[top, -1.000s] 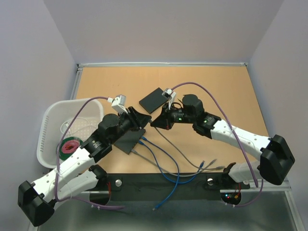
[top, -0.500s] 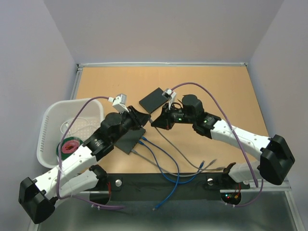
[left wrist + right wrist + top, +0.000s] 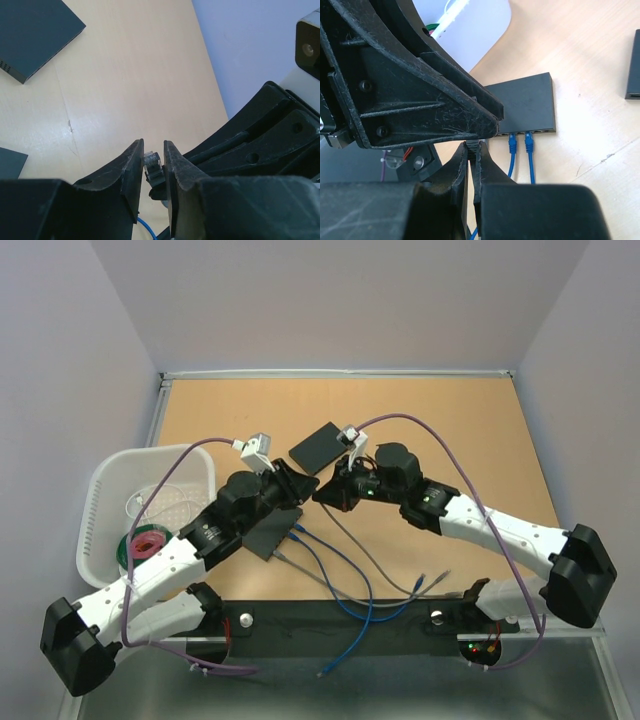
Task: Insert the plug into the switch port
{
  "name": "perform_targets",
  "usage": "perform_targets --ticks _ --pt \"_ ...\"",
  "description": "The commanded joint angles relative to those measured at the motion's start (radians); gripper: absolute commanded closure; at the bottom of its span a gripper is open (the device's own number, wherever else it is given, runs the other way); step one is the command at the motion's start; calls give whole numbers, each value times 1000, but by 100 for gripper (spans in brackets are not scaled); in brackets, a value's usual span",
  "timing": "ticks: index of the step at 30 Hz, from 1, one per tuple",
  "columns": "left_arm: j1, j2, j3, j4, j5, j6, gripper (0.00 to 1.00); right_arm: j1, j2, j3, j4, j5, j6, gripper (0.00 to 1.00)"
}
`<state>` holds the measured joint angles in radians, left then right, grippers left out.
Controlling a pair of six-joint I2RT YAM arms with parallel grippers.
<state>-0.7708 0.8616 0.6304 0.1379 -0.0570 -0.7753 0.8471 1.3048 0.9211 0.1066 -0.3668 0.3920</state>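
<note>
A clear plug (image 3: 151,161) on a grey cable (image 3: 372,557) sits between the fingertips of both grippers, above the table and just right of the dark switch (image 3: 268,532). My left gripper (image 3: 153,150) is still part open around the plug's clear head. My right gripper (image 3: 473,147) is shut on the plug's grey ribbed boot, meeting the left gripper (image 3: 305,490) tip to tip in the top view. The switch (image 3: 525,107) has two blue cables (image 3: 529,144) plugged into its front row of ports. The right gripper (image 3: 323,493) hides the plug in the top view.
A second flat black box (image 3: 315,447) lies behind the grippers and shows in the left wrist view (image 3: 35,30). A white basket (image 3: 100,510) with a tape roll (image 3: 145,543) stands at the left. Loose blue and grey cable ends (image 3: 430,585) trail to the near edge.
My left arm has barely moved, keeping its fingers up at the right gripper and round the plug. The right arm has shifted slightly right.
</note>
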Motion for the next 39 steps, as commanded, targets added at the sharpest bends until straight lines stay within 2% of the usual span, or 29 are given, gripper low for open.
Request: perform_targets --ticks 1,10,25,28,31,32,33,34,35,36,39 --pt "-18 10 48 22 -9 -1 67 33 -30 54 36 95 -24 100" --pt "-24 10 66 -21 -60 -4 67 128 -1 108 -94 291 -116 100" --pt "-24 13 91 -50 -95 -33 69 161 1 101 -160 420 -134 100" --pt "-24 20 89 -47 -90 -36 71 161 8 102 -159 420 -131 100" --pt "-24 27 89 -46 -84 -35 81 161 17 104 -160 420 -130 100" --pt "-24 27 88 -41 -83 -35 90 161 19 105 -160 414 -124 99" --pt "-24 27 84 -40 -81 -33 94 162 17 105 -159 413 -122 98" --pt "-24 27 84 -38 -80 -32 98 161 17 104 -160 413 -119 90" --pt "-24 25 84 -37 -79 -30 100 162 8 101 -160 408 -114 66" --pt "-24 21 84 -34 -76 -22 100 162 1 91 -159 411 -108 53" --pt "-24 4 66 11 -31 10 100 161 -67 47 -154 468 -82 27"
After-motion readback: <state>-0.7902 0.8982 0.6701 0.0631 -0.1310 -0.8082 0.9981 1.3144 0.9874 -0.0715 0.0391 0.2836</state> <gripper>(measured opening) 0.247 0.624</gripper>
